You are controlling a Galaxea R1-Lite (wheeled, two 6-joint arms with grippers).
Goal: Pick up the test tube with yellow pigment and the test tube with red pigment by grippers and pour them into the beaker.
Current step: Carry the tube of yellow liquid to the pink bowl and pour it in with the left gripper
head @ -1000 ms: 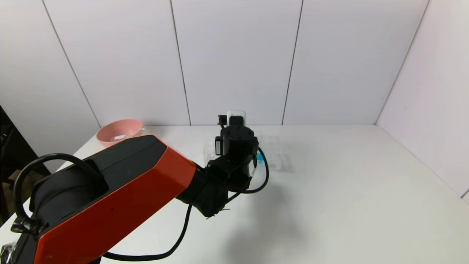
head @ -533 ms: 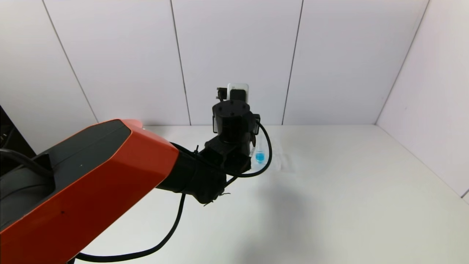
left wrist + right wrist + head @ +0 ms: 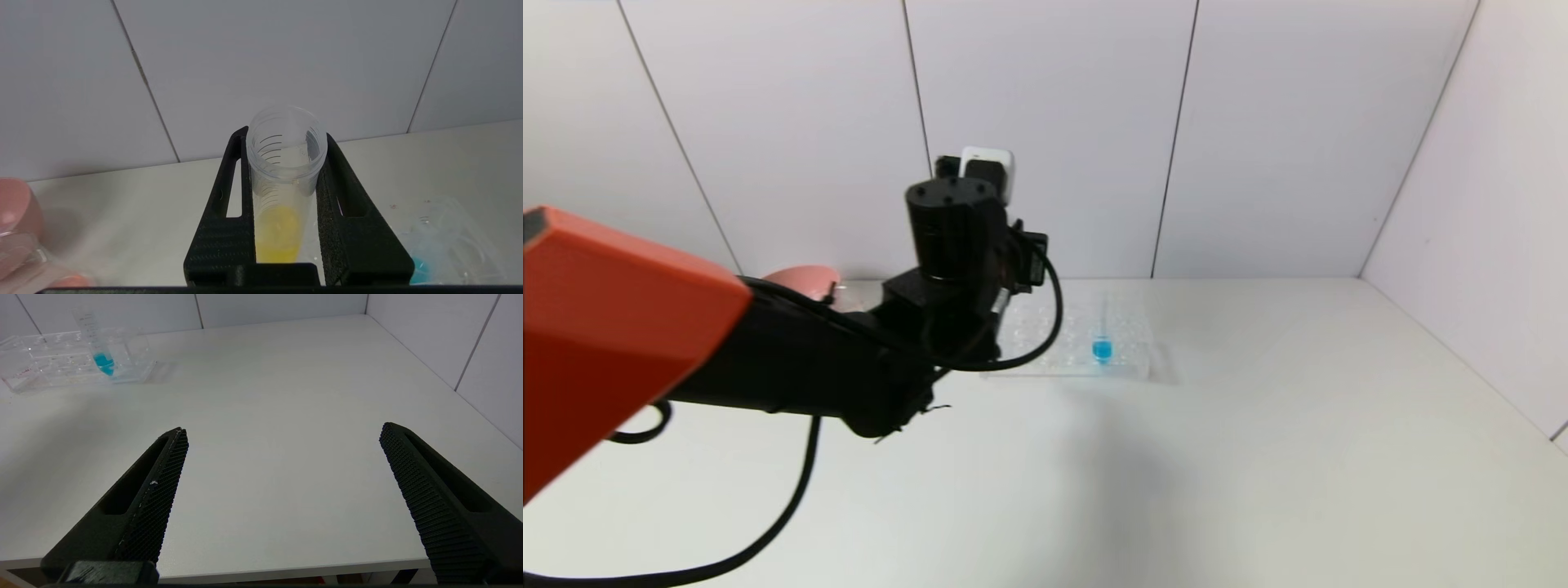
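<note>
My left gripper (image 3: 286,134) is shut on the test tube with yellow pigment (image 3: 280,232), a clear graduated tube with yellow liquid in its tip, and holds it upright above the table. In the head view the left gripper (image 3: 956,237) is raised at the back, left of the rack, and hides the tube. My right gripper (image 3: 282,428) is open and empty over the table's front edge; it does not show in the head view. The test tube with red pigment is out of view. A blurred clear thing (image 3: 22,253) by the pink bowl may be the beaker; I cannot tell.
A clear tube rack (image 3: 1054,359) stands at the back middle with a blue-liquid tube (image 3: 1102,348) in it; both show in the right wrist view (image 3: 61,371), (image 3: 102,361). A pink bowl (image 3: 796,276) sits at the back left, mostly behind my left arm.
My left arm has risen and swung to the left with the yellow tube in its grip, uncovering the rack and the blue tube.
</note>
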